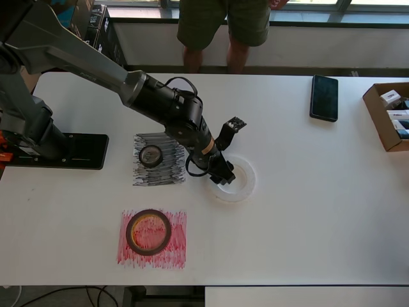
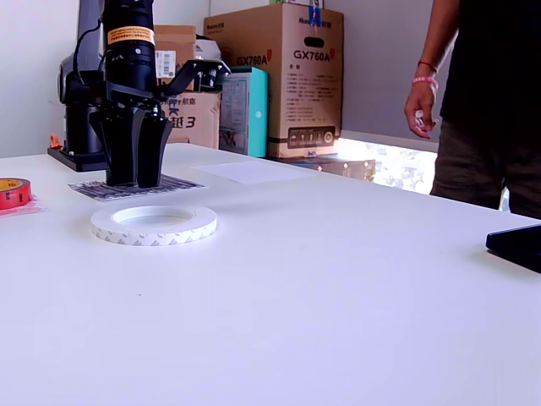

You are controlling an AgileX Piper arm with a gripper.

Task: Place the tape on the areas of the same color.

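- The gripper is pointing straight down over the white tape ring, at the ring's left rim in the overhead view.
- In the exterior view the fingers are standing close side by side behind the ring; whether they are touching it I cannot tell, and they are clamping nothing.
- The white ring is lying flat on the bare table, right of the black-scribbled sheet.
- The black roll is sitting on that black-scribbled sheet.
- The red roll is resting on the red-scribbled sheet, nearer the table's front edge.
- The plain white sheet is lying farther back in the exterior view, well apart from the ring.
- A phone is lying at the far right.
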